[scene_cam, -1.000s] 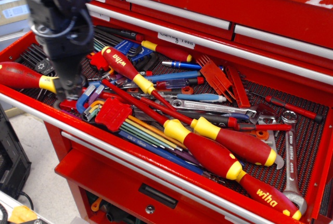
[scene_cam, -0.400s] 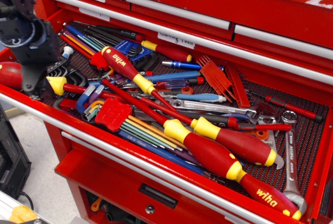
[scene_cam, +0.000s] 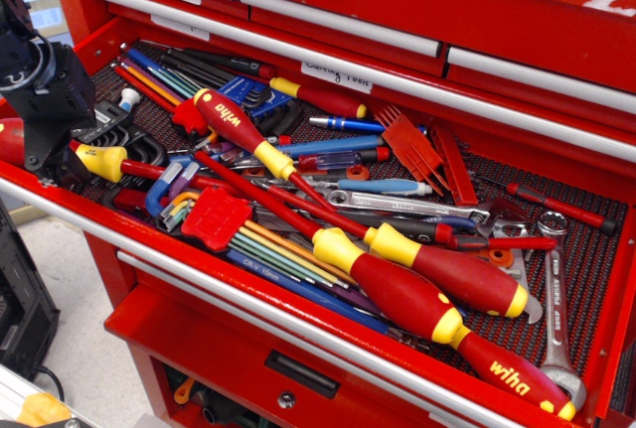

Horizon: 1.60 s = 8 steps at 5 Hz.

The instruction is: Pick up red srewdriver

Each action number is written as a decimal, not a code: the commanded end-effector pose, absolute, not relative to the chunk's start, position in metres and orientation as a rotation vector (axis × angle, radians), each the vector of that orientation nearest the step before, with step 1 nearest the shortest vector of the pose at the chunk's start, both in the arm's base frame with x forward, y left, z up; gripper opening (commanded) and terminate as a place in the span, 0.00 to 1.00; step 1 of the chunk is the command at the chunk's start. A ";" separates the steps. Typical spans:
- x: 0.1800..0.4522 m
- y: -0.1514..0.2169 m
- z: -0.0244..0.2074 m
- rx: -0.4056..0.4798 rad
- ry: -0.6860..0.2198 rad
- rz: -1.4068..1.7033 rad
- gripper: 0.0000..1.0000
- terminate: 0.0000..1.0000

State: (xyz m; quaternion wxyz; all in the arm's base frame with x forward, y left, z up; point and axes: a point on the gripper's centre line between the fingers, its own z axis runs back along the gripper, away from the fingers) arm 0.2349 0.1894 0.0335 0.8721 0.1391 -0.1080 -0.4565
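The red srewdriver (scene_cam: 103, 162) lies at the far left of the open drawer. Its yellow collar and thin red shaft point right, and a bit of its dark-red handle shows at the frame's left edge. My black gripper (scene_cam: 58, 172) is down over the handle, just left of the collar, and hides most of it. Its fingers sit at the handle, but I cannot see whether they are closed on it.
The drawer is crowded: a slimmer wiha screwdriver (scene_cam: 231, 127), two big red-and-yellow screwdrivers (scene_cam: 397, 294), a red hex key holder (scene_cam: 214, 217), wrenches (scene_cam: 553, 289) and a small red screwdriver (scene_cam: 556, 205). The drawer's front rim (scene_cam: 199, 279) runs below, with closed drawers (scene_cam: 397, 41) behind.
My gripper has moved left from over the yellow collar to over the handle. The collar and shaft show to its right.
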 end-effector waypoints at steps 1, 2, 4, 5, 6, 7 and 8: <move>0.252 0.209 0.033 0.250 -0.203 -0.981 1.00 0.00; 0.259 0.211 0.020 0.180 -0.197 -0.988 1.00 0.00; 0.258 0.198 0.010 0.166 -0.177 -0.944 0.00 0.00; 0.256 0.190 0.022 0.153 -0.138 -0.932 0.00 0.00; 0.253 0.183 0.040 0.147 -0.105 -0.942 0.00 0.00; 0.244 0.188 0.063 0.149 -0.051 -0.911 0.00 0.00; 0.239 0.203 0.089 0.191 -0.002 -0.909 0.00 0.00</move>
